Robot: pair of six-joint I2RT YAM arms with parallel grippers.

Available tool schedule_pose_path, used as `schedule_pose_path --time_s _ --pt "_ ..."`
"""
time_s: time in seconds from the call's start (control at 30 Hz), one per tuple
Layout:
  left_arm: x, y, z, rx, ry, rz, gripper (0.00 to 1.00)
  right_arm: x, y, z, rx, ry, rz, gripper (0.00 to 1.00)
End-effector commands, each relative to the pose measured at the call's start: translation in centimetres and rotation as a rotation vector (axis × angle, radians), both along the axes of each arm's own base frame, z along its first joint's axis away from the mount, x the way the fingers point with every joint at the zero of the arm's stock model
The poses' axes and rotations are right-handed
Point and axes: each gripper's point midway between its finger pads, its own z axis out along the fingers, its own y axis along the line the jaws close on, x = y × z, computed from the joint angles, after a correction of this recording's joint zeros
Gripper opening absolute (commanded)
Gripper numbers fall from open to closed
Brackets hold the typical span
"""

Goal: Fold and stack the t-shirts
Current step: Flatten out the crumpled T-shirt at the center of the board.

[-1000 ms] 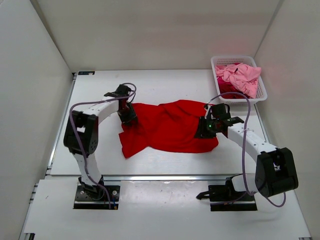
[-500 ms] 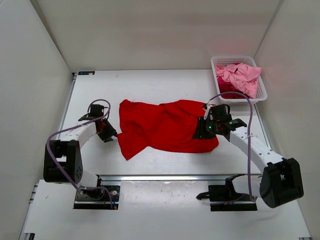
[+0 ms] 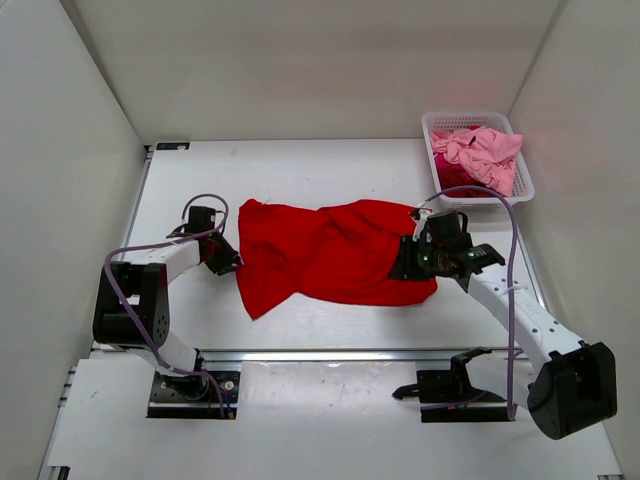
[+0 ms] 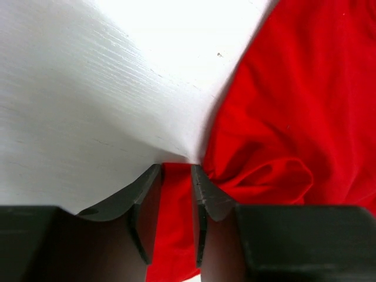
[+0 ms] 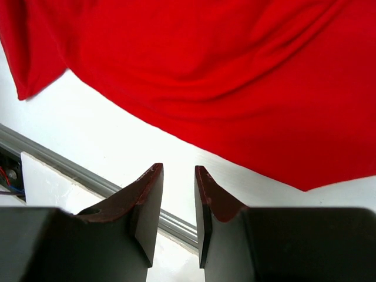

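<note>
Cloth of the bright red t-shirt (image 3: pixel 330 262) lies spread but rumpled across the middle of the table (image 3: pixel 300 170), with its left hem bunched into a small ridge. The left gripper (image 4: pixel 175 170) sits low at that hem. Its jaws are a narrow gap apart with red fabric in the gap, and I cannot tell whether they actually pinch it. The right gripper (image 5: pixel 178 169) hovers at the shirt's near-right edge, jaws slightly parted, with white table showing between them and nothing held. The other shirts, a light pink t-shirt (image 3: pixel 485 150) uppermost, sit heaped in the white basket (image 3: pixel 522 190) at the far right.

The risks, as I judge them:
- If the left jaws catch only the top fold of the ridge, a pull would drag one layer and twist the shirt instead of flattening it.
- If the right gripper descends where it hangs, it may close on bare table beside the hem and miss.
- A one-sided tug would then slide the whole garment.
</note>
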Motion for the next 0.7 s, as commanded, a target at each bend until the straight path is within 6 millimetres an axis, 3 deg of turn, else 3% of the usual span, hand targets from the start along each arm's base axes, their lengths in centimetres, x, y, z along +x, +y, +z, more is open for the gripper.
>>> schedule_pose_path --time_s 0.0,0.17,0.3,0.43,0.47,0.5,0.6,0.67 --pt "-0.5 0.8 -1.1 0.082 0.027 -0.005 0.37 0.1 -0.7 0.7 0.004 -0.020 -0.034 0.25" --pt "-0.8 2.0 -1.8 0.215 0.069 -0.012 0.26 0.1 -1.3 1.4 0.006 -0.033 -0.063 0.25" --pt "-0.5 1.7 -1.6 0.256 0.058 -0.028 0.21 0.1 -1.9 1.9 0.008 -0.042 -0.083 0.27" --pt "-0.5 2.0 -1.7 0.279 0.064 -0.034 0.13 -0.4 -2.5 1.2 -0.001 -0.032 -0.106 0.30" --pt "-0.6 2.0 -1.6 0.277 0.067 -0.037 0.03 -0.5 -2.8 0.7 -0.004 -0.022 -0.117 0.30" --pt "-1.0 2.2 -1.8 0.278 0.081 -0.032 0.00 -0.3 -3.0 0.6 -0.007 -0.031 -0.123 0.32" --pt "-1.5 2.1 -1.3 0.255 0.089 -0.041 0.00 -0.4 -5.1 -1.4 -0.025 -0.010 -0.213 0.36" --pt "-1.3 2.1 0.2 0.237 0.056 -0.036 0.00 -1.1 -6.7 -3.9 -0.060 0.037 -0.282 0.38"
